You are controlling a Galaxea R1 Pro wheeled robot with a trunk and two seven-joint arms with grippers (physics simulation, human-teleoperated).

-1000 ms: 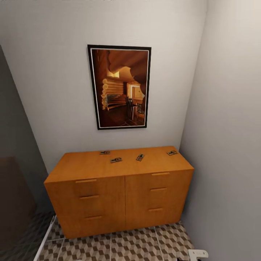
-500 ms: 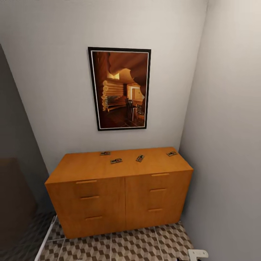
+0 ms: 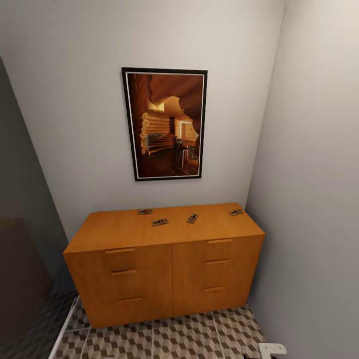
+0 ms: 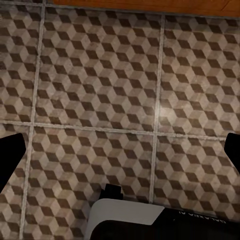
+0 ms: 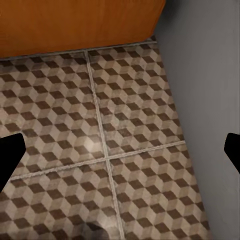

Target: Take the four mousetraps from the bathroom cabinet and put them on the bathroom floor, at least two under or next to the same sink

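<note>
Against the far wall in the head view stands the cabinet [image 3: 149,279], orange-brown with six drawer fronts. On its flat top lie several mousetraps, spread along the back half: one at the left [image 3: 145,212], two in the middle [image 3: 160,222] [image 3: 192,218], one by the right corner [image 3: 236,212]. In front of it lies the cube-patterned bathroom floor [image 3: 189,334]. My left gripper [image 4: 120,155] is open over bare tiles, with black fingertips [image 4: 10,160] at the picture's edges. My right gripper [image 5: 120,150] is open too, over tiles near the cabinet's base [image 5: 75,25] and the wall.
A framed picture [image 3: 164,123] hangs above the cabinet. A grey wall [image 3: 309,199] closes in on the right, touching the cabinet's end. A dark-tinted panel [image 3: 20,249] and a pale floor strip [image 3: 62,329] border the left. A white robot part [image 3: 271,349] shows at bottom right.
The whole head view has shifted slightly, so that the picture frame and the cabinet sit a little lower. The mousetraps lie where they were.
</note>
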